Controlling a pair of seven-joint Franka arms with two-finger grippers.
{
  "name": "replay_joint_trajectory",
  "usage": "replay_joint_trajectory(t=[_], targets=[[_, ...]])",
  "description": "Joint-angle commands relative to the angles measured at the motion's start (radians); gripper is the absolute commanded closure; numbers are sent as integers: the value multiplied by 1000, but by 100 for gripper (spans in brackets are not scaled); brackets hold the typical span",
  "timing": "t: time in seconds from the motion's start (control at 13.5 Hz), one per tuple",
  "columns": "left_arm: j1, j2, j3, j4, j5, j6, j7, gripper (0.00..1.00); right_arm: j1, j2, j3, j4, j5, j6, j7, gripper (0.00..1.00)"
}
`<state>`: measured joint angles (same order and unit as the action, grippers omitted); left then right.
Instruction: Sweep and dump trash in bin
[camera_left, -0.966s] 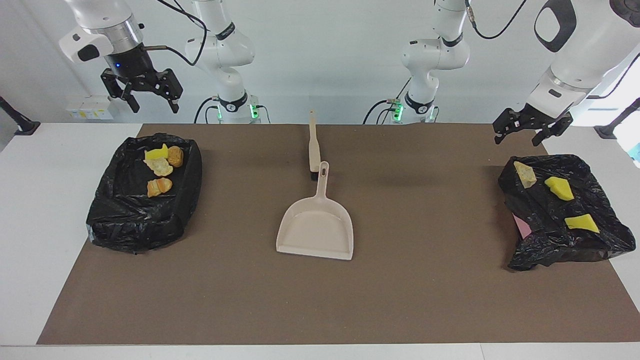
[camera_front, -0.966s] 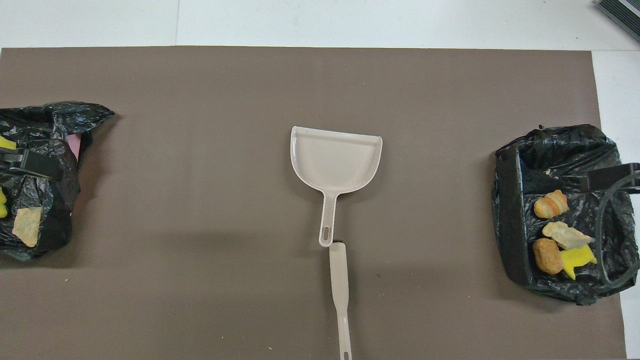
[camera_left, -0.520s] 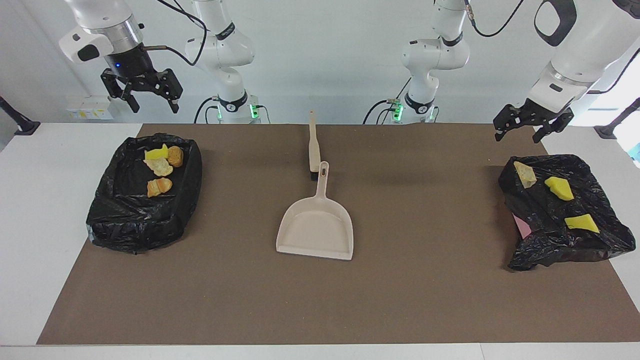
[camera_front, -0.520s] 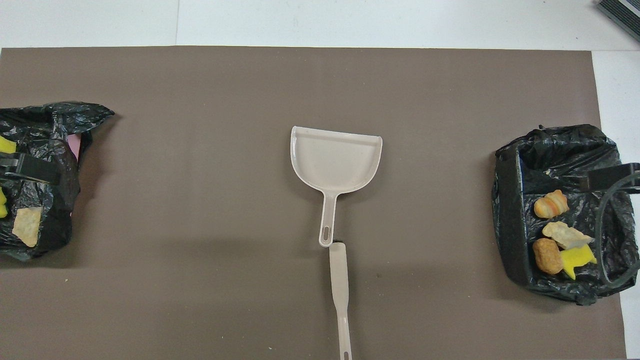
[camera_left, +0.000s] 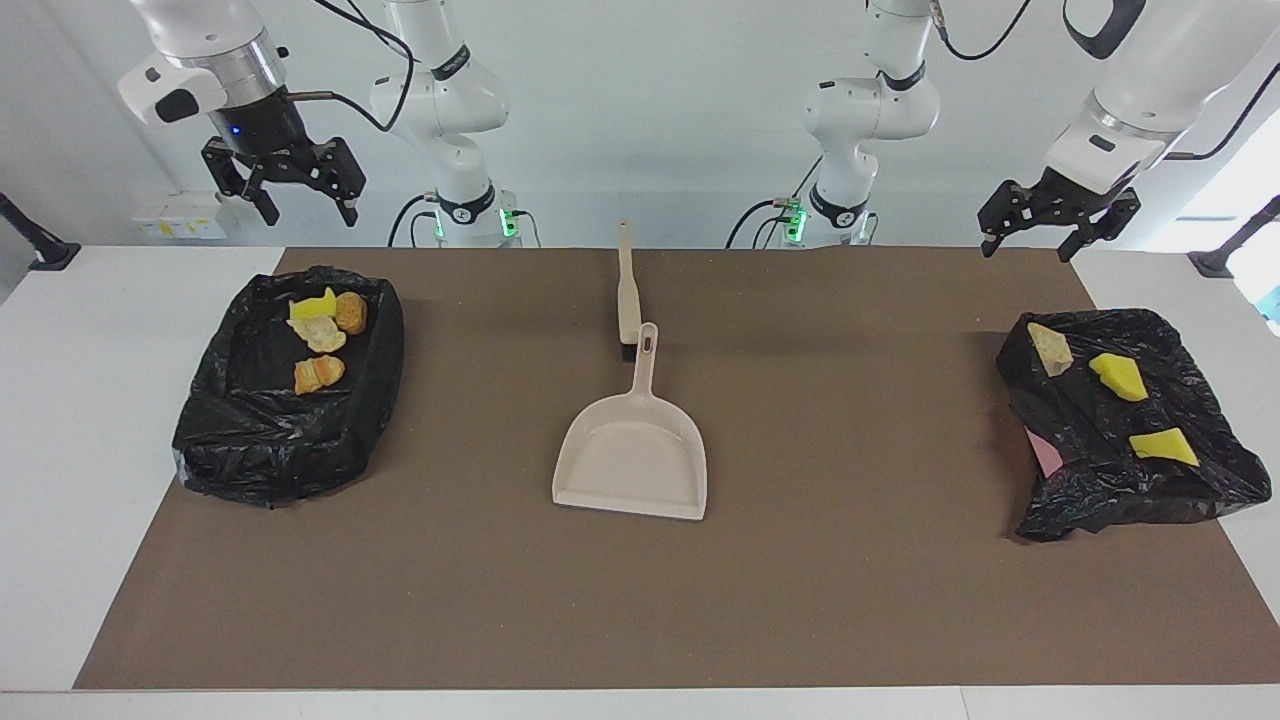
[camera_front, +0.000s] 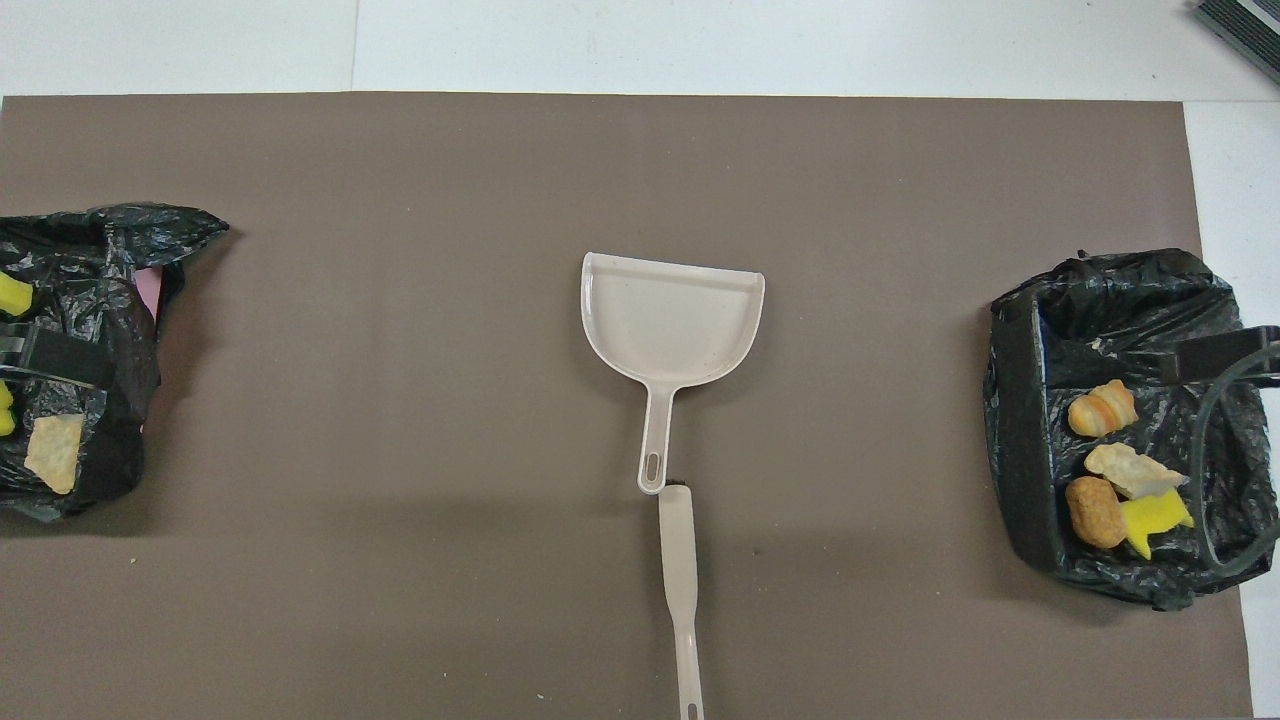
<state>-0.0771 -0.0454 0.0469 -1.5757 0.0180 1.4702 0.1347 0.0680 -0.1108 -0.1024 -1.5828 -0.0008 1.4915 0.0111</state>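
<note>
1. While both arms are raised and hold nothing, the right hand (camera_left: 295, 190) hangs over the worktop, at the right arm's end, with its fingers (camera_left: 268, 212) spread open.
2. Under it stands a bin lined with a black bag (camera_left: 285, 440). Four pieces of the trash (camera_left: 320, 335) lie inside it: one yellow wedge (camera_left: 312, 304), one brown chunk (camera_left: 351, 312), one pale chunk (camera_left: 318, 334) and one orange-striped chunk (camera_left: 319, 373). The first three touch each other; the striped one lies a little apart.
3. At the middle of the brown mat (camera_left: 850, 600) lies the beige dustpan (camera_left: 632, 460), flat and empty, with its handle pointing to the robots.
4. Just beside the end of this handle lies the beige brush (camera_left: 627, 290) (its dark head is almost hidden by the dustpan handle), and its handle also points to the robots.
5. At the left arm's end lies the second black bag (camera_left: 1110, 480), more crumpled, with something pink (camera_left: 1047, 455) showing at its side. On it rest three pieces: a tan chunk (camera_left: 1049, 348) and two yellow wedges (camera_left: 1118, 376), well apart from each other.
6. Up over this second bag hangs the left hand (camera_left: 1030, 225), open too.
</note>
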Motion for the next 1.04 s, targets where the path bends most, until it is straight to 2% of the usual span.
replay_joint_trajectory(t=[0.0,0.52,0.97], targets=[[-13,-7,11,3,0,-21,-7,0,-2,-13,1,-13,-10,9,-13,0],[-9,-7,11,3,2,-16,-10,0,-2,-13,1,-13,-10,9,-13,0],[-3,-4,11,2,0,41,-7,0,-2,-13,1,-13,-10,9,-13,0]])
